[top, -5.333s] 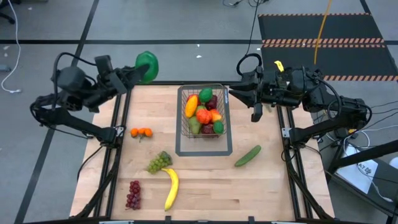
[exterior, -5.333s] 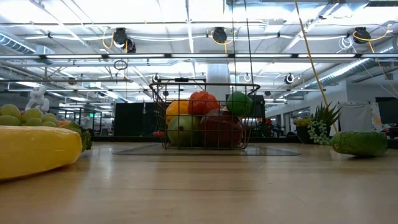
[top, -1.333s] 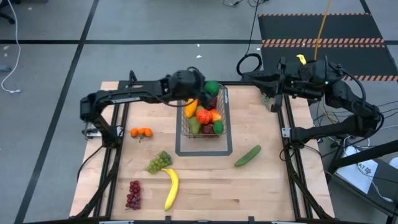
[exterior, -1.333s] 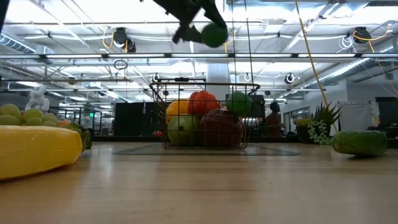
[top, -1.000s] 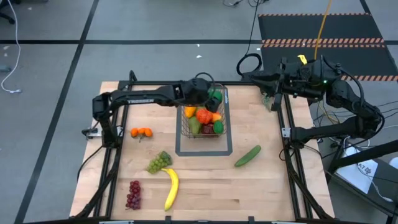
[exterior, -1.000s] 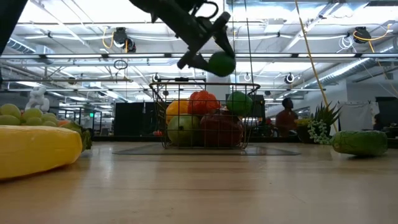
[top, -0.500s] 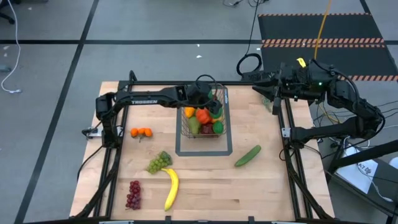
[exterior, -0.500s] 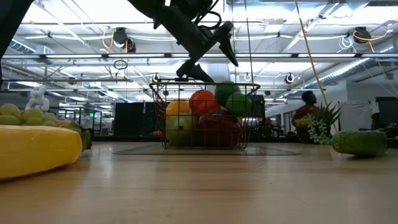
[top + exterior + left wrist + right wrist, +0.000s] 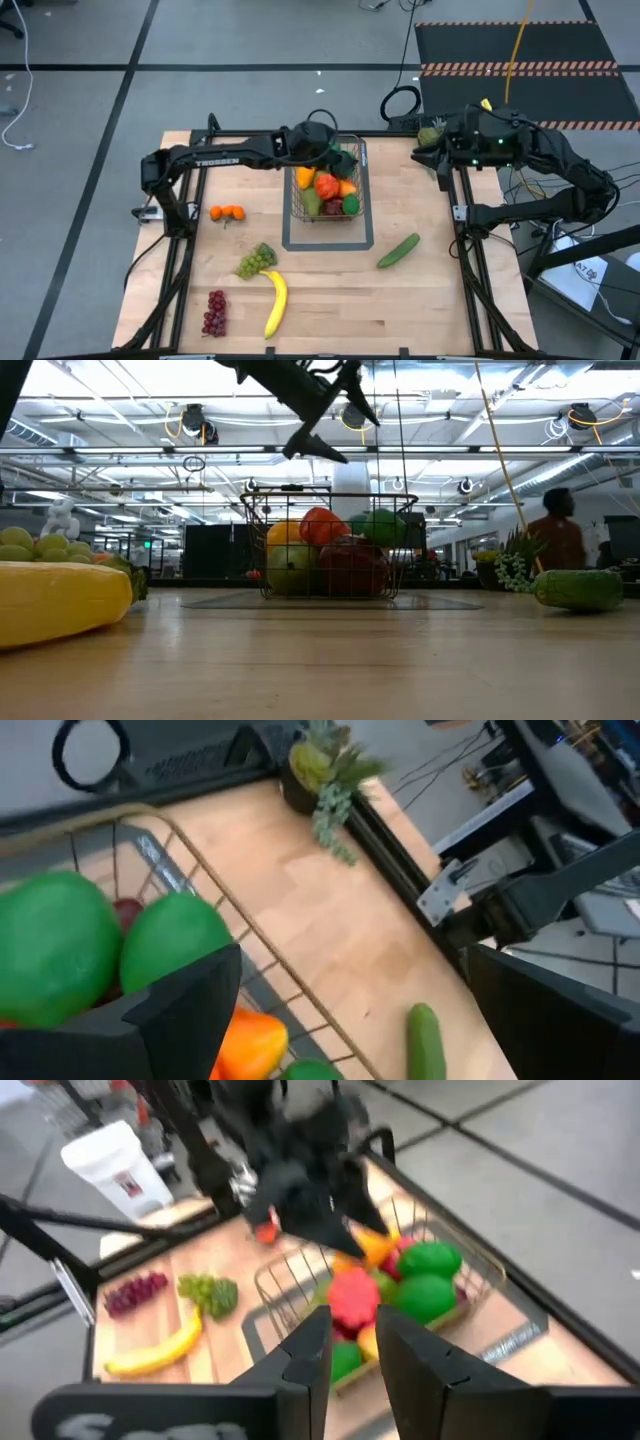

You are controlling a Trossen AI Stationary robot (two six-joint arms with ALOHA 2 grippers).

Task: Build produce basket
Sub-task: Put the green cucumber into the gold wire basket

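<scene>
The wire basket [image 9: 362, 190] stands at the table's far middle, holding an orange, a red and several green fruits; two green ones [image 9: 55, 945] lie on top at its far end. My left gripper [image 9: 335, 152] hangs open above that far end [image 9: 345, 430], touching nothing [image 9: 350, 960]. My right gripper [image 9: 428, 150] waits at the far right corner, its fingers close together and empty [image 9: 352, 1330]. Lying on the table are small oranges [image 9: 228, 212], green grapes [image 9: 257, 260], a banana [image 9: 275, 303], red grapes [image 9: 215, 312] and a cucumber [image 9: 398, 250].
A small potted plant [image 9: 430, 133] stands at the far right corner, beside my right gripper. A flat grey rectangular outline [image 9: 330, 243] shows on the table around and in front of the basket. A person [image 9: 555, 535] walks in the room behind.
My left gripper came down over the basket's far end with a green fruit, opened and let it go. The fruit dropped in and settled on top of the others. The gripper then rose a little. My right gripper tipped downward at the far right corner.
</scene>
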